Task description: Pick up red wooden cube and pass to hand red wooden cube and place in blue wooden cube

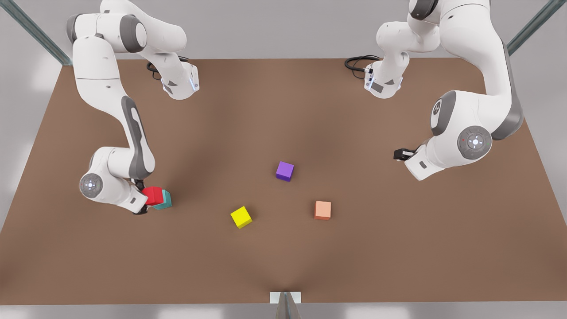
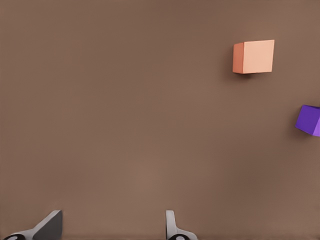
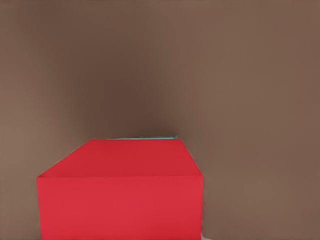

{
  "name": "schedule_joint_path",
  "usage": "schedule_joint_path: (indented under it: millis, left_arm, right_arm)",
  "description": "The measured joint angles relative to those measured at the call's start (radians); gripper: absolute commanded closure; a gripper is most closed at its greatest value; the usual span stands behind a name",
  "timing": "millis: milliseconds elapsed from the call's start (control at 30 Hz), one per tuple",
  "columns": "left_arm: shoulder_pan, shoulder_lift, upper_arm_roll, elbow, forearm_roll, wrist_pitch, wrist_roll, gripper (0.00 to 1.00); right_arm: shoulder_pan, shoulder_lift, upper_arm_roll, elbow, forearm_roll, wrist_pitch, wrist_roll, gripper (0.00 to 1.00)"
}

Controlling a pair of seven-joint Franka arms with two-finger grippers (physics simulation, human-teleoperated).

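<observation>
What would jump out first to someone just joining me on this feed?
The red cube sits on the blue cube at the front view's left, with the right gripper at it. The left gripper waits open over bare table at the right. Purple, yellow and orange cubes lie scattered mid-table.

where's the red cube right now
The red wooden cube is at the front view's left, at the right pincer, over the blue wooden cube.
</observation>
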Motion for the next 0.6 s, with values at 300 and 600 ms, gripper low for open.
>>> schedule_joint_path:
  millis: [300,600]
  left_arm:
    - [-0.002,0.001,0.000,0.000,-0.001,-0.005,-0.012,0.00]
    - [-0.002,0.008,0.000,0.000,-0.001,-0.006,-0.019,0.00]
  right_arm:
    - [0.005,-0.007,0.001,-0.037,0.005,0.045,0.018,0.63]
    - [0.005,-0.013,-0.001,-0.036,-0.003,0.057,0.025,0.63]
